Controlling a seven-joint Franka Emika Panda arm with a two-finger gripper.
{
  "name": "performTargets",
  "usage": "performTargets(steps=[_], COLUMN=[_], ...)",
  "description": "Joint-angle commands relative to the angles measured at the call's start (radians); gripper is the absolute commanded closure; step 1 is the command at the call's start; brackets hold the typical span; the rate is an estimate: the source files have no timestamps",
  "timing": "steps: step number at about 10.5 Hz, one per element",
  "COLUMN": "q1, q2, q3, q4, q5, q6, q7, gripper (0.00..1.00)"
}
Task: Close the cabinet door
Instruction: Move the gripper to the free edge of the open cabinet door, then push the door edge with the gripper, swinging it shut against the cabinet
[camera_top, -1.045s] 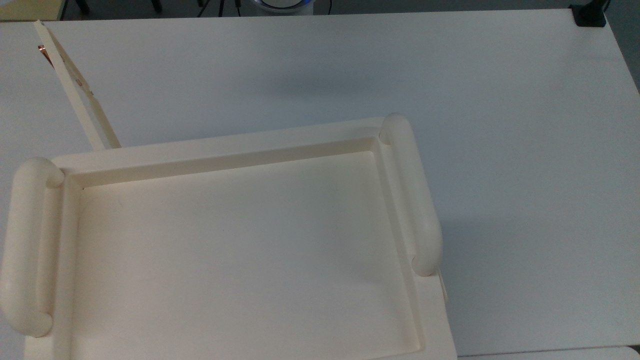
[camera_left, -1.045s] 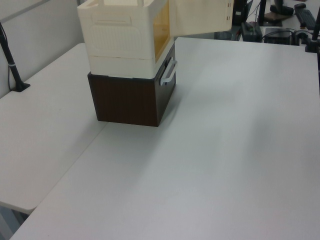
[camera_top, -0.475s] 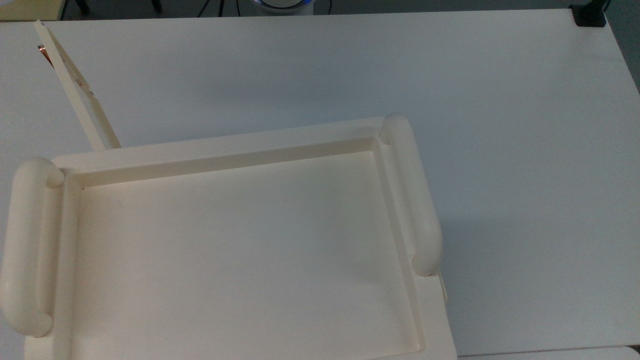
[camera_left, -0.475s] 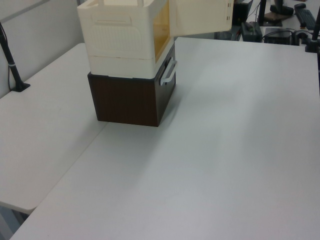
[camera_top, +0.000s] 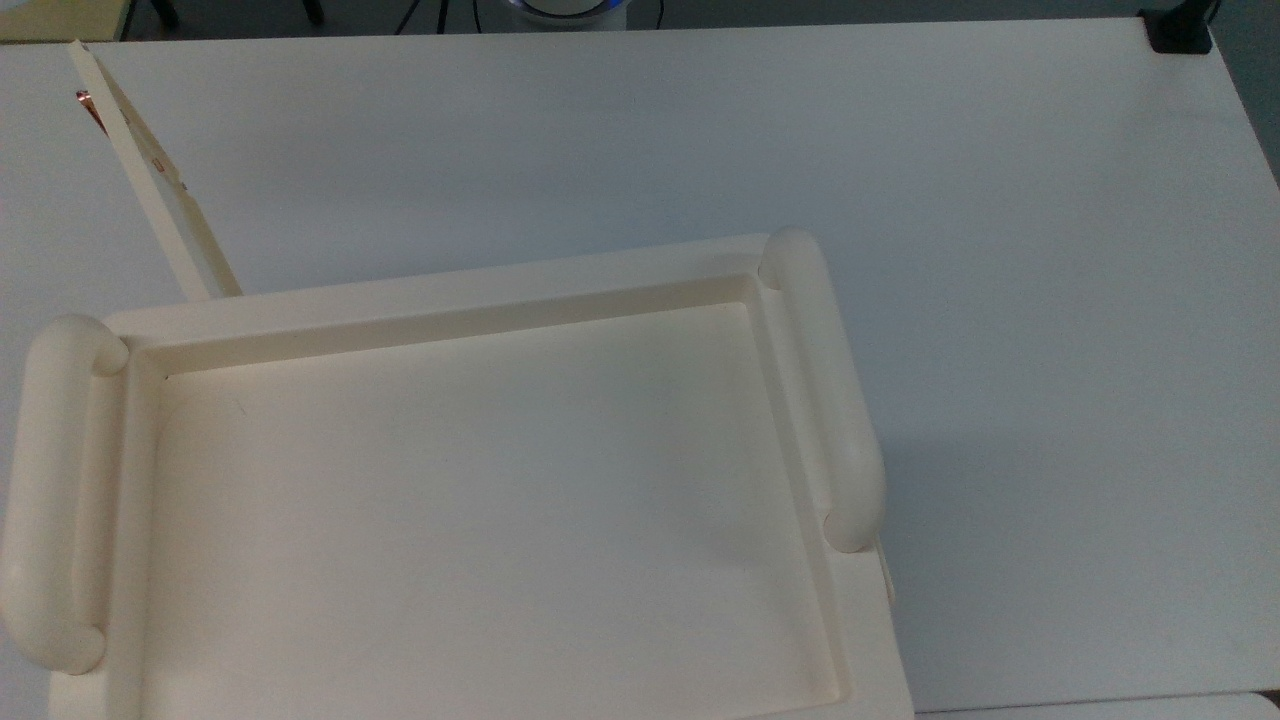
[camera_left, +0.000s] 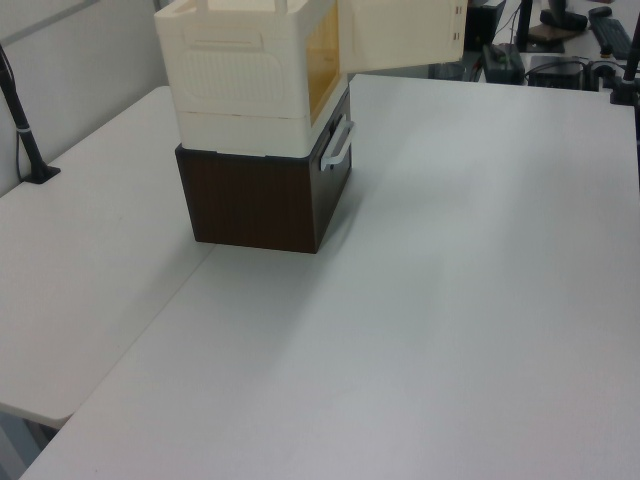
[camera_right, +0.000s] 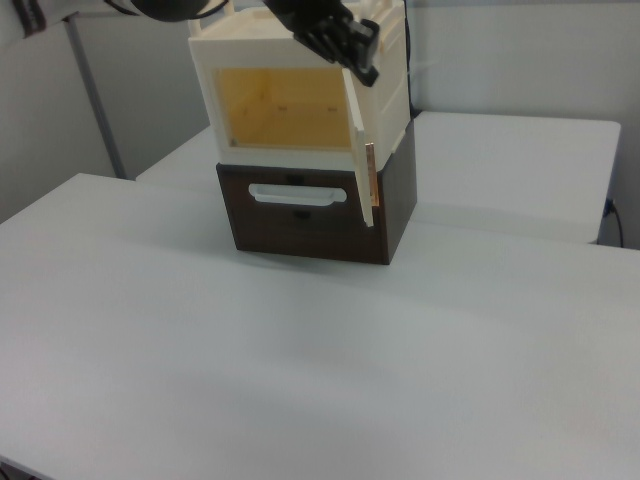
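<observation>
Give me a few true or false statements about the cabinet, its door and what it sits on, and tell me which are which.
1. The cabinet door stands open. True.
2. The cabinet rests directly on the white table. False: it sits on a dark brown box.
3. The gripper is near the door's top edge in the right view. True.
4. The cabinet's inside looks blue. False: it looks yellowish.
5. The brown box has a pale handle on its front. True.

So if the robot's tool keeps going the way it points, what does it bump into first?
Probably the cabinet door. In the right view the tool points down toward the open door's top edge, though depth there is hard to judge.
</observation>
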Motion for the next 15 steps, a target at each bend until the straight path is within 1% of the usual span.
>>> performTargets(steps=[1,2,4,9,11,13,14,15], q1=[-0.045,-0.053,-0.053,-0.036,-0.024,0.000,0.013,0.026], q2=[0.053,0.072,0.101,0.115,0.110,0.094,0.083,0.075], q3=[-0.004,-0.002,-0.002,0.019,0.024,0.024,0.024,0.024], q4=[-0.013,-0.014,-0.014,-0.043,-0.039,-0.036,-0.036,-0.034], q5=[0.033,0.050,0.070,0.084,0.093,0.117,0.130,0.159], q6=[0.087,0.109,0.140,0.115,-0.001,-0.123,-0.198,-0.264], q7=[-0.012,-0.012,-0.012,-0.012,-0.017,-0.025,-0.058,-0.087], gripper=[0.93,0.87,0.87,0.86,0.86,0.86,0.86,0.86])
